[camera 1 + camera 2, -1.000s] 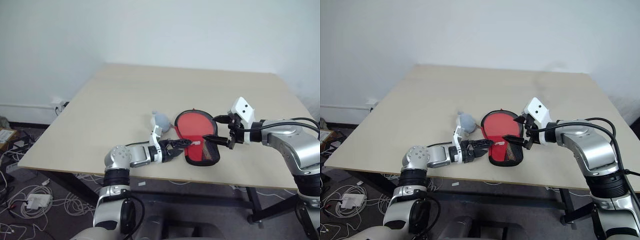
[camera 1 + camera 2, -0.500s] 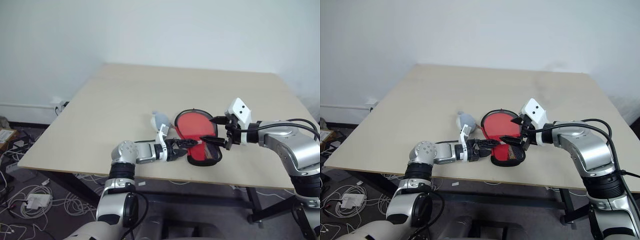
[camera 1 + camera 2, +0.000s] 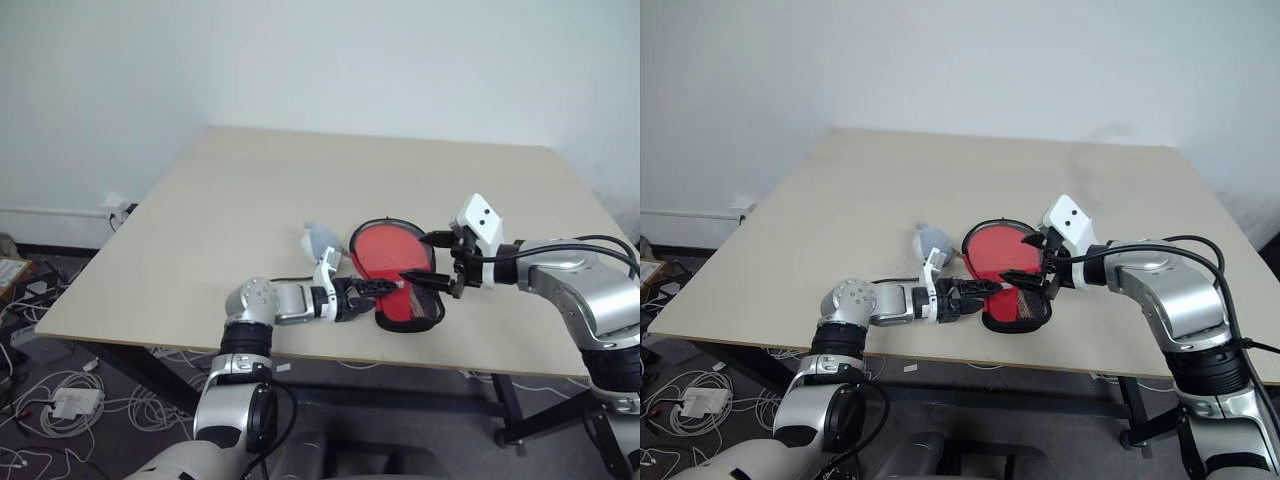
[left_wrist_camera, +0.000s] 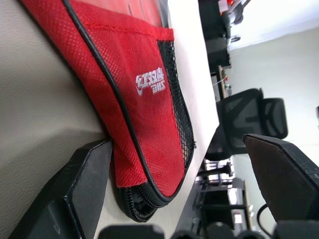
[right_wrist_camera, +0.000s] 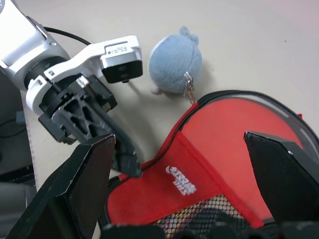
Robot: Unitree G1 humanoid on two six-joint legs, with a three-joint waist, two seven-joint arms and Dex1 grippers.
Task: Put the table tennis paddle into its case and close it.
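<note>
The red case [image 3: 400, 285] with black trim, a mesh pocket and a white logo lies flat near the table's front edge. A round red face [image 3: 390, 248] shows at its far half; I cannot tell whether that is the table tennis paddle or the case's own fabric, and no handle shows. My left gripper [image 3: 372, 296] is open at the case's near-left edge, and the case's end [image 4: 149, 149] lies between its fingers. My right gripper [image 3: 428, 262] hovers open just above the case's right side, over the logo flap [image 5: 174, 184].
A small blue-grey plush [image 3: 320, 240] hangs by a ring from the case's zip, just left of the case. The wooden table [image 3: 300, 190] stretches bare behind and to the left. Its front edge [image 3: 330, 350] runs close under both grippers.
My left arm's elbow has swung in toward the case, while its gripper stays at the case's near-left edge. The right gripper has moved slightly left and the case's near end slightly right.
</note>
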